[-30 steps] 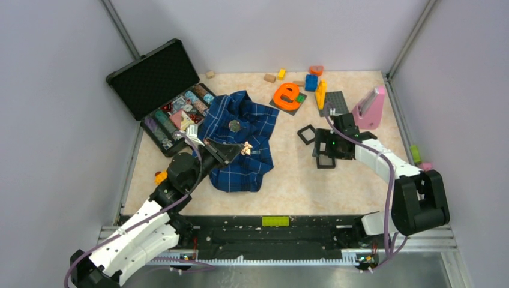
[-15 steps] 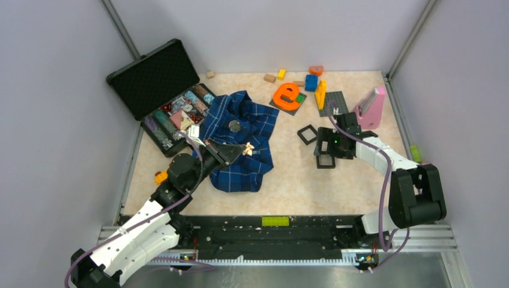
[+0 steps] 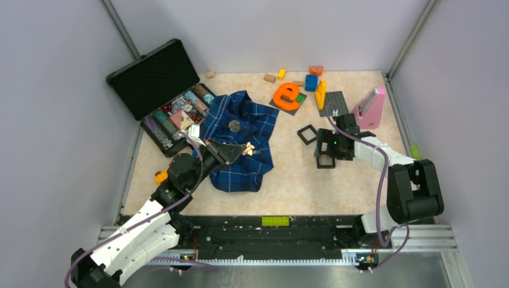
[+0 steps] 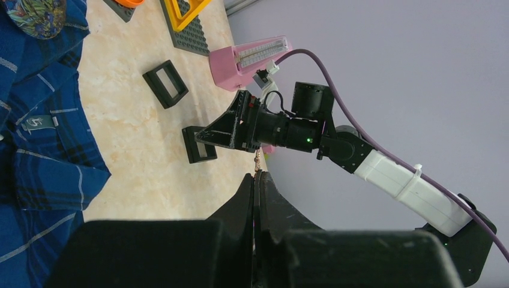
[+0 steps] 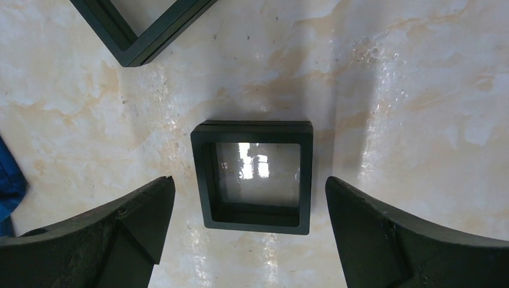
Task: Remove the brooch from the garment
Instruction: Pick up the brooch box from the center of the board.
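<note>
The garment (image 3: pixel 255 123), a dark blue plaid shirt, lies crumpled at the table's left centre. A small round grey disc rests on its upper part; it also shows at the left wrist view's top-left corner. My left gripper (image 3: pixel 241 148) hovers over the shirt's middle, shut on the brooch, a small pale-gold trinket (image 4: pixel 258 161) that pokes out past its fingertips. My right gripper (image 5: pixel 249 180) stands open, its fingers either side of a hollow black square frame (image 5: pixel 252 175) on the table.
An open black case (image 3: pixel 157 78) with small items stands at the back left. A second black frame (image 3: pixel 307 134), an orange letter (image 3: pixel 287 95), coloured blocks (image 3: pixel 311 82), a grey studded plate (image 3: pixel 337 102) and a pink wedge (image 3: pixel 369 108) lie at the back right.
The right arm's elbow and shoulder have swung slightly left while its gripper stays over the black frame. The left arm has not moved.
</note>
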`<action>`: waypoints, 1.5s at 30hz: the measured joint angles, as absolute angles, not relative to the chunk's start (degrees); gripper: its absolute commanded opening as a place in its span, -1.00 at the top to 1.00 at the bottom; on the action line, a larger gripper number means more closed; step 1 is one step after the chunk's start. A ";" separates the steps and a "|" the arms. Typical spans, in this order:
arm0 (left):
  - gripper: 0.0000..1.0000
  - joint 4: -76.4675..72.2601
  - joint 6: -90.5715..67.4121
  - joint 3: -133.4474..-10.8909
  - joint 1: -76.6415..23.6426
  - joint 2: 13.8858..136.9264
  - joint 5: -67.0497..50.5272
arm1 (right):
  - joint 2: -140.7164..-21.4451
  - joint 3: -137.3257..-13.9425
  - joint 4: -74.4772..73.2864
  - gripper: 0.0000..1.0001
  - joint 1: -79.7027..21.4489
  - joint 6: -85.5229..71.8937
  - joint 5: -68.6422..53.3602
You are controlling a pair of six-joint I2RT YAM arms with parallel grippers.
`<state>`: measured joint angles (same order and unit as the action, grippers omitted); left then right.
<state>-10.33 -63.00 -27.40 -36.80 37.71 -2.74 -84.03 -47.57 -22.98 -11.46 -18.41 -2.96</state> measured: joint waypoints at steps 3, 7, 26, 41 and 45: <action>1.00 -10.33 -63.00 -27.40 -36.80 37.82 -2.76 | -84.51 -47.57 -22.90 -0.88 -11.49 -18.41 -2.61; 1.00 -10.33 -62.96 -27.40 -36.80 37.82 -2.79 | -85.86 -47.57 -22.87 -0.78 -11.86 -18.35 -1.76; 1.00 -10.33 -62.83 -27.40 -36.80 38.17 -3.22 | -89.27 -49.17 -24.71 -0.41 -16.36 -18.11 3.79; 1.00 -11.05 -62.85 -27.40 -36.80 40.80 -4.21 | -84.75 -49.82 -25.82 -0.29 -16.78 -19.20 -2.39; 1.00 -12.60 -63.02 -27.42 -36.80 44.51 -5.65 | -78.04 -48.45 -22.52 -0.28 -16.80 -20.91 -10.39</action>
<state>-12.60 -63.02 -27.42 -36.80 44.51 -5.65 -78.04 -48.45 -22.52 -16.80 -20.91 -10.39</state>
